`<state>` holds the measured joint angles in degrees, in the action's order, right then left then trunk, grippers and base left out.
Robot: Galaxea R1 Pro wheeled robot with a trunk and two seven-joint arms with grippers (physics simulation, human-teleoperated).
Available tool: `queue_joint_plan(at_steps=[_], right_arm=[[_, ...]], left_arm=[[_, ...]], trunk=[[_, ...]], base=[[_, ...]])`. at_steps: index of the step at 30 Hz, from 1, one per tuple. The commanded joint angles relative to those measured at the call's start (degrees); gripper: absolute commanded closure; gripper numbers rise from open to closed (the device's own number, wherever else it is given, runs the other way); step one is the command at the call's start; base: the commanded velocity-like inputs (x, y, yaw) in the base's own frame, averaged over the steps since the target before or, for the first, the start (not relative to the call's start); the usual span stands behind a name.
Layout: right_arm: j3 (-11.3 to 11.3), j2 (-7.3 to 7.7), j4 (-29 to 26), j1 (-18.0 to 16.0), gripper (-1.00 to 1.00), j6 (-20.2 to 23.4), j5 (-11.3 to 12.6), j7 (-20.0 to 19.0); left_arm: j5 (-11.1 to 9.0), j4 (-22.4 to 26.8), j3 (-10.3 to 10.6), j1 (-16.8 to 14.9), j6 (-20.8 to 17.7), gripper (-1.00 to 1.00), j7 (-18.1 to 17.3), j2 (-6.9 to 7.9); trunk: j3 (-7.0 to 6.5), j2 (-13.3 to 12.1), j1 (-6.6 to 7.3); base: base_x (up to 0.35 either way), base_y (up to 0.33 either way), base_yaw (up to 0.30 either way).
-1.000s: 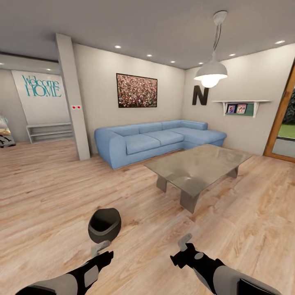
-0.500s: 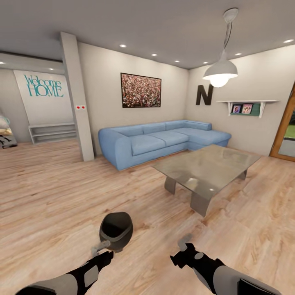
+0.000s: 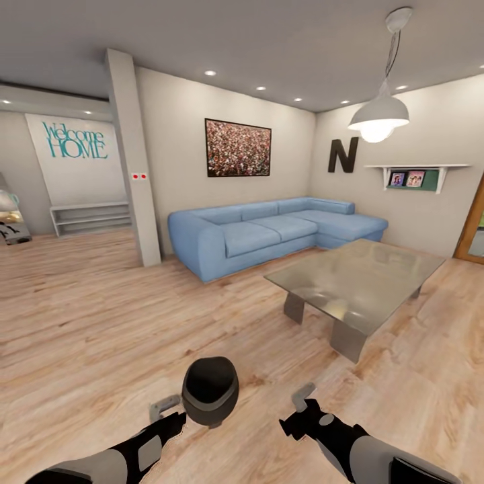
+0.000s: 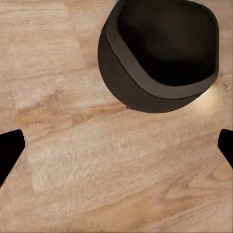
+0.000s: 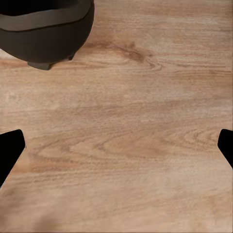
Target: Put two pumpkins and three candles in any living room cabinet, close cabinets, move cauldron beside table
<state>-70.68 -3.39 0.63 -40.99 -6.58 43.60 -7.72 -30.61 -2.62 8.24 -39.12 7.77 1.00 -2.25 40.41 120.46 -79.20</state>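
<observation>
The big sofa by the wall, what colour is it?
Light blue. The sofa shows best in the head view.

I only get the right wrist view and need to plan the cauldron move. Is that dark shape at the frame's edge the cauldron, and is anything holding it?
Observer: Yes, it is the cauldron. It sits on the wooden floor just ahead of the left gripper, and nothing grips it.
Operator: Is that gripper open?
Observer: Yes. The left wrist view shows its fingers spread wide, with the cauldron beyond them.
Operator: Where is the table?
Observer: The coffee table stands ahead to the robot's right, apart from the cauldron.
</observation>
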Motion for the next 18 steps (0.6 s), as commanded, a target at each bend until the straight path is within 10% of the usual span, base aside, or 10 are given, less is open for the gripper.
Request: queue_joint_plan(at_steps=[1, 18], right_arm=[[-0.42, -0.04, 0.16, -0.05, -1.0, -0.21, 0.61, -0.34], [-0.34, 0.04, 0.16, -0.05, -1.0, -0.28, 0.74, -0.27]], left_arm=[[-0.33, -0.19, 0.49, -0.08, 0.32, -1.0, 0.06, -0.03], [-0.41, -0.04, 0.46, -0.08, -1.86, -1.0, -0.01, 0.05]], trunk=[[0.06, 0.03, -0.01], [0.06, 0.03, -0.01]], base=[[0.212, 0.299, 0.0], [0.094, 0.32, -0.058]])
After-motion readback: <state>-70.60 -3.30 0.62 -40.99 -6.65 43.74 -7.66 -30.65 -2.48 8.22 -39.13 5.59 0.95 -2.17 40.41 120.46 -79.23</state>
